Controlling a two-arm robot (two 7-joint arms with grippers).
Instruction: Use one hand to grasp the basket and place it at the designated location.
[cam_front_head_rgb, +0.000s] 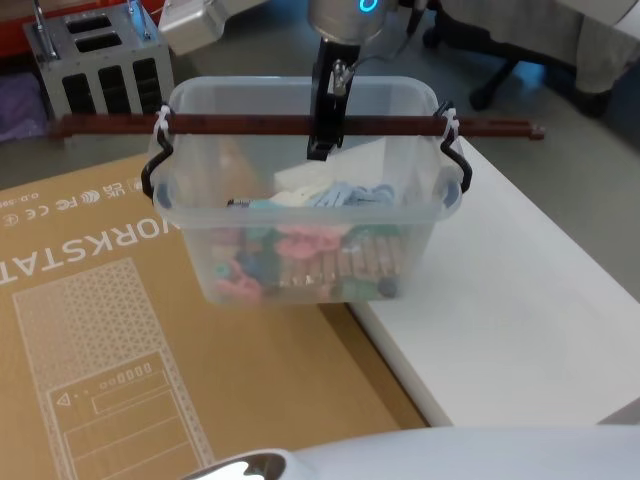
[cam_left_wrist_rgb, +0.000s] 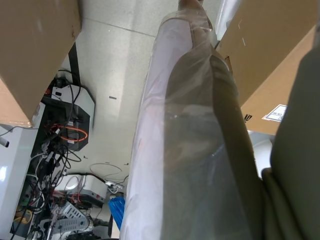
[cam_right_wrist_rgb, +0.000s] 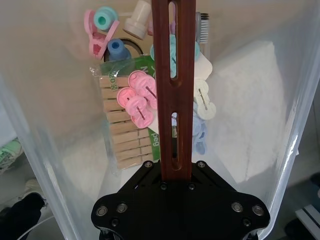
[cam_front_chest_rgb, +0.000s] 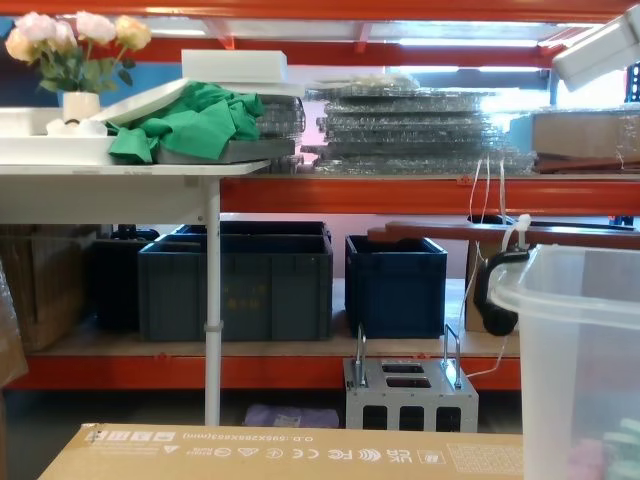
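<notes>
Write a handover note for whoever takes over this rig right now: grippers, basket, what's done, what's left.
Right gripper: shut on the basket's reddish-brown handle, near the bar's middle.
Left arm: idle, low beside cardboard boxes.
Basket: upright, holding clothes pegs, over the edge where the cardboard box meets the white table. I cannot tell whether it is lifted.
Done: grasp.
Left: carry to the designated spot, set down, release.

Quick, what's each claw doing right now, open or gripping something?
Right claw: closed on the long reddish-brown bar handle of the large translucent whitish plastic basket.
Left claw: cannot be told.
</notes>
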